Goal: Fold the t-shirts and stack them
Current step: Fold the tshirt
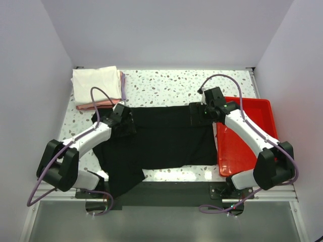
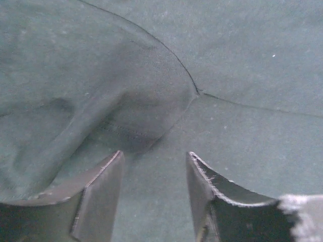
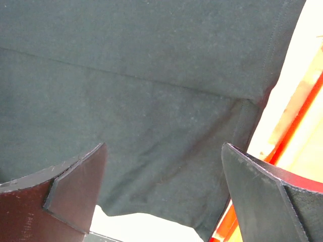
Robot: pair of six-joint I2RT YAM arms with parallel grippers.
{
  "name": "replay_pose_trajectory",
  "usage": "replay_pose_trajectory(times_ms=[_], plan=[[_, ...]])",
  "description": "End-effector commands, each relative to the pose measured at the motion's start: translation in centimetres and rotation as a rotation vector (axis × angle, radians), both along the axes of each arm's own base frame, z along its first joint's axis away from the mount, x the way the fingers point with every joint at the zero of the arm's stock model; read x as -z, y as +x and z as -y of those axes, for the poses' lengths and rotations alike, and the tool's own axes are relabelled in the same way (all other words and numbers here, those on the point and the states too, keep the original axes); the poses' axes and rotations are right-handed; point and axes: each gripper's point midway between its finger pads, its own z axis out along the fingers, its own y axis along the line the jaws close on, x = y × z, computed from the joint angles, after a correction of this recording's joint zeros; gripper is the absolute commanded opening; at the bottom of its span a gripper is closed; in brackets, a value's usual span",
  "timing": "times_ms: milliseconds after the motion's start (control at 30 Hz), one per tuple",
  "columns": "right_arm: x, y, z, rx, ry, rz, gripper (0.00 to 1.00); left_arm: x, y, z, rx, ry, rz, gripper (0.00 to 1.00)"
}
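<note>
The plain black short-sleeved cloth t-shirt lies spread flat across the middle of the white speckled worktop. It reaches from near the left edge to just beside the red plastic tray, which sits along the right edge. One bunched part of it trails over the near edge toward the left arm's base. The left gripper is down on the shirt's far left part. In the left wrist view the left gripper has its fingers apart with a modest gap, and a raised rounded fold of the dark cloth runs into that gap. Nothing shows as pinched. The right gripper sits over the shirt's far right corner, close to the tray's far left corner. In the right wrist view the right gripper is spread wide and released above the cloth, with the tray's red rim just past the shirt's edge. In the far left corner of the worktop, right next to the black shirt's far left part, rests a stack of folded t-shirts. It is white on top, with a pink layer beneath and a lavender edge showing at its right side.
</note>
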Motion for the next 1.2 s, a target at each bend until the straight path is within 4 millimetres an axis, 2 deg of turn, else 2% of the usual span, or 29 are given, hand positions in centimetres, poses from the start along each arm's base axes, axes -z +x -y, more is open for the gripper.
replay_pose_trajectory(times_ms=[0, 167, 367, 467, 567, 700, 767, 900, 1067, 1167], plan=[[-1.2, -0.2, 0.7, 0.025, -0.007, 0.041, 0.99, 0.6, 0.8, 0.9, 0.038, -0.011, 0.01, 0.55], [-1.2, -0.4, 1.2, 0.031, -0.027, 0.049, 0.99, 1.6, 1.8, 0.5, 0.015, 0.038, -0.01, 0.47], [-1.0, -0.4, 1.6, 0.037, -0.049, 0.048, 0.99, 3.2, 1.3, 0.1, 0.026, 0.079, -0.062, 0.41], [-1.0, -0.4, 1.8, 0.04, -0.055, 0.049, 0.99, 3.6, 1.2, 0.0, 0.026, 0.09, -0.075, 0.31], [-1.2, -0.4, 1.8, 0.039, -0.053, 0.054, 0.99, 3.2, 1.4, 0.3, 0.031, 0.073, -0.067, 0.22], [-1.0, -0.4, 1.8, 0.036, -0.062, 0.049, 0.99, 2.0, 1.6, 0.4, 0.029, 0.065, -0.052, 0.19], [-0.9, -0.4, 1.8, 0.037, -0.063, 0.045, 0.99, 1.3, 1.5, 0.5, 0.029, 0.056, -0.046, 0.12], [-0.6, -0.4, 1.9, 0.038, -0.07, 0.038, 0.99, 0.1, 1.3, 0.6, 0.024, 0.054, -0.053, 0.1], [-0.4, -0.5, 1.9, 0.035, -0.073, 0.029, 0.99, -1.0, 0.7, 1.8, 0.077, -0.004, -0.072, 0.01], [-0.5, -0.6, 2.0, 0.034, -0.074, 0.03, 0.99, -1.5, 0.2, 2.4, 0.116, -0.026, -0.09, 0.01]])
